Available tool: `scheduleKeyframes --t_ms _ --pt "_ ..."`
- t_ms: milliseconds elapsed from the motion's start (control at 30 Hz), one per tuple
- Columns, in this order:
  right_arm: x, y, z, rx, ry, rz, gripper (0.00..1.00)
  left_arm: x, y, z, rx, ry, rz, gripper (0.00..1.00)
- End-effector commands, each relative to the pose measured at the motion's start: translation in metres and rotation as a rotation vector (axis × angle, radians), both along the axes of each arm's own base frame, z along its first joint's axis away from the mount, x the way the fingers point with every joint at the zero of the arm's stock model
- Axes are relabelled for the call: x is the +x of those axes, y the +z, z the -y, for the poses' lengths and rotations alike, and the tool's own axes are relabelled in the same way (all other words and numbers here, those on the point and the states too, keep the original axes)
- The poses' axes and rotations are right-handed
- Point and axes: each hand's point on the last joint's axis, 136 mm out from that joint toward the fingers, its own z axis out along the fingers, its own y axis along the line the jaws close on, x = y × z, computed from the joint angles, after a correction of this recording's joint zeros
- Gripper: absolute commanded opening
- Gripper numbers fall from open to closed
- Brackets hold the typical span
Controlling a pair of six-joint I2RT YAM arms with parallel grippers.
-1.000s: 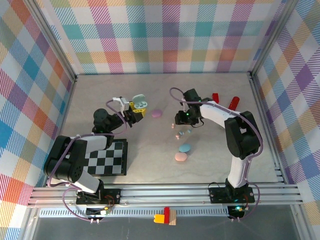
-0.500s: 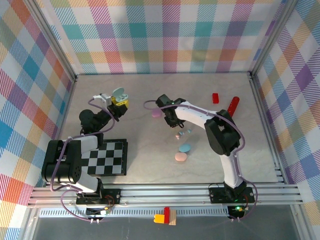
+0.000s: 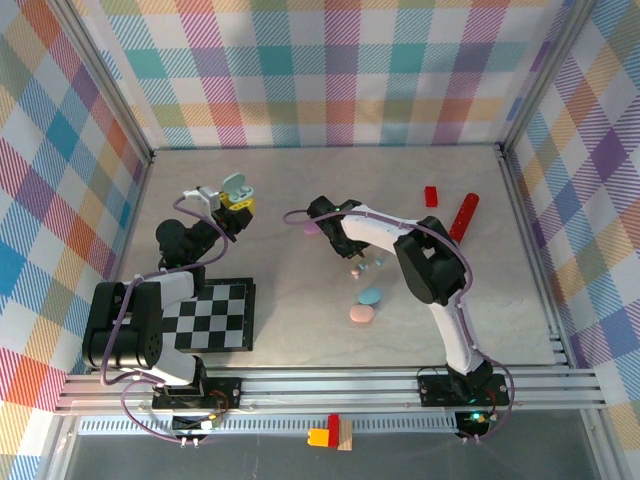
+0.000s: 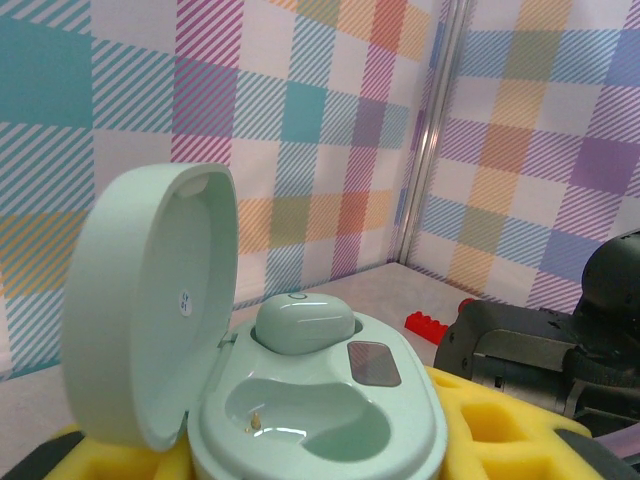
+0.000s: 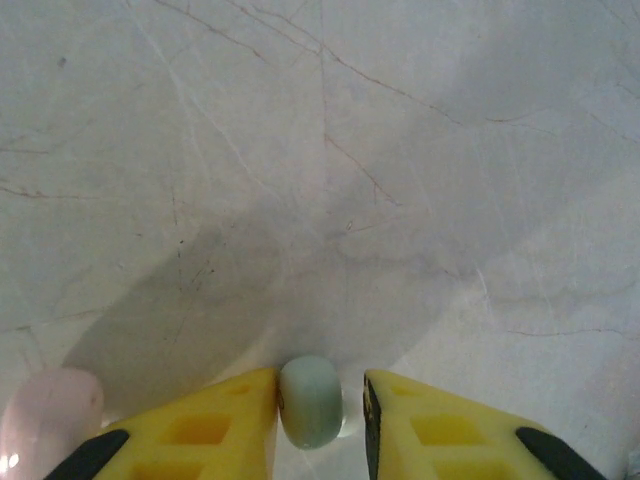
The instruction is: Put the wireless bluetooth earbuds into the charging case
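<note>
Two arms are being logged. Right arm [image 3: 385, 228] is being stretched low across the desk [image 3: 300, 310]. Right fingers [image 5: 420, 430] are being held narrow astride a mint earbud [image 5: 310, 400] lying on the desk: one pad touching, the other just clear. Left fingers [image 4: 500, 440] are being kept clamped on the open charging case [image 4: 320, 420], with one seated bud [image 4: 303, 322].

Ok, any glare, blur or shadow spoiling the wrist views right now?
Left wrist: mint case sharp, small glare spots in its empty well. Right wrist: mint earbud between the yellow fingers slightly soft, a broad shadow across the table.
</note>
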Motion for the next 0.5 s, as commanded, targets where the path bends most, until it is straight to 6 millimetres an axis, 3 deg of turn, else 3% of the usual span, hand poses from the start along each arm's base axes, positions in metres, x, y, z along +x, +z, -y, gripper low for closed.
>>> scheduleKeyframes --t_ms 0,300,467 --pt "0.003 0.000 -0.002 -0.031 0.019 -0.004 0.27 -0.009 0.018 -0.002 -0.003 -0.011 0.066 0.29" --pt "-0.003 -0.007 -0.001 -0.002 0.001 -0.049 0.21 -0.011 0.019 0.000 0.000 -0.022 0.072 0.30" --pt "-0.005 0.010 -0.004 0.128 -0.050 -0.043 0.20 -0.013 0.021 0.008 0.008 -0.037 0.085 0.30"
